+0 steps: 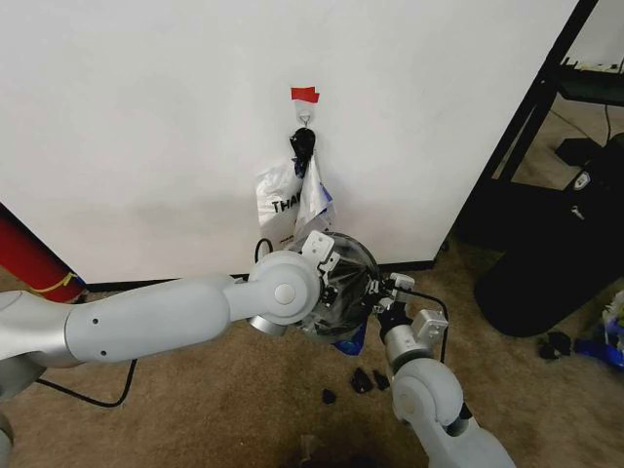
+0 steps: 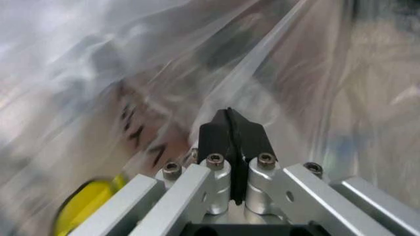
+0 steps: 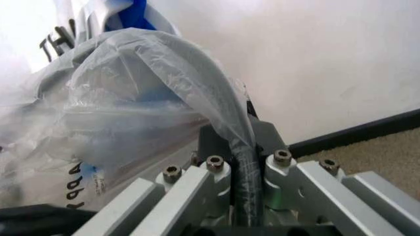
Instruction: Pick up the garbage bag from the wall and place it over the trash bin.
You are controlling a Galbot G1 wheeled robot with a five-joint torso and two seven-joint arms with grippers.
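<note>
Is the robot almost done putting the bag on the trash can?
Not quite. Done: the garbage bag is off the hook on the wall. In hand: the left gripper and right gripper each pinch the plastic, stretching it between them low in front of the wall. Left: pulling it fully down over the trash bin. A white lettered bag hangs on the hook.
</note>
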